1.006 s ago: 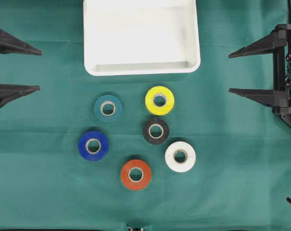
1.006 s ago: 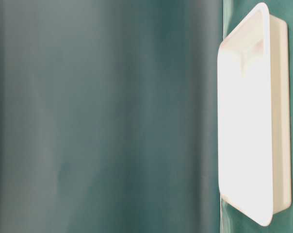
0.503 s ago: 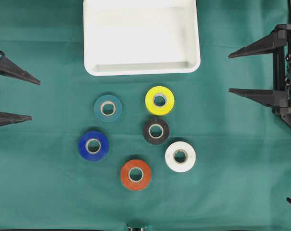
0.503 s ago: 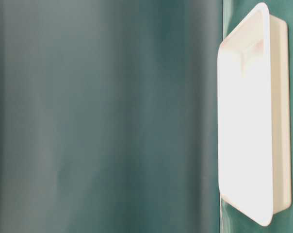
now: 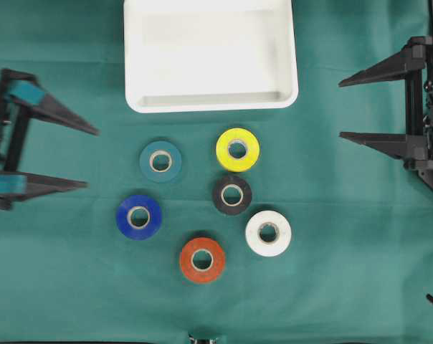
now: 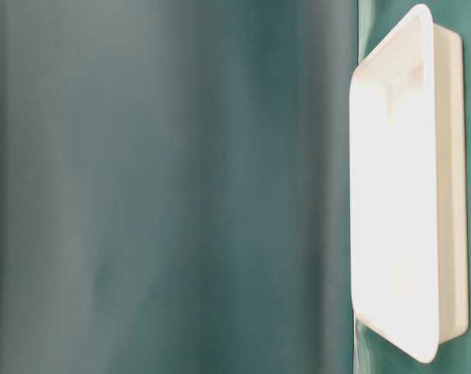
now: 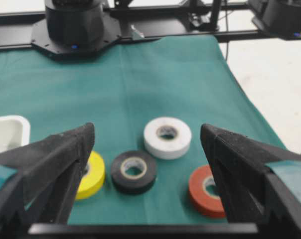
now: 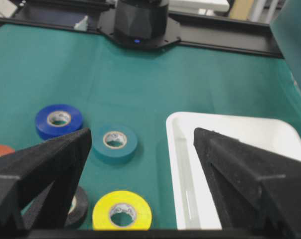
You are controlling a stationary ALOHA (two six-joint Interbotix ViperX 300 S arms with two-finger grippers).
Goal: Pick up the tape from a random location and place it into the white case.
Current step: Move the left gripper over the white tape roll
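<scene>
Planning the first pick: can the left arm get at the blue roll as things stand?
Probably yes: the left gripper is open, and only bare cloth lies between it and the blue roll.

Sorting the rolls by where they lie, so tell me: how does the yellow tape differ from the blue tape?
The yellow tape is bright yellow; the blue tape is dark blue. The yellow one lies nearer the white case, the blue one farther off, toward the left gripper. The yellow one sits tight against the black tape; the blue one stands apart from every roll. Both lie flat on the green cloth, cores up.
</scene>
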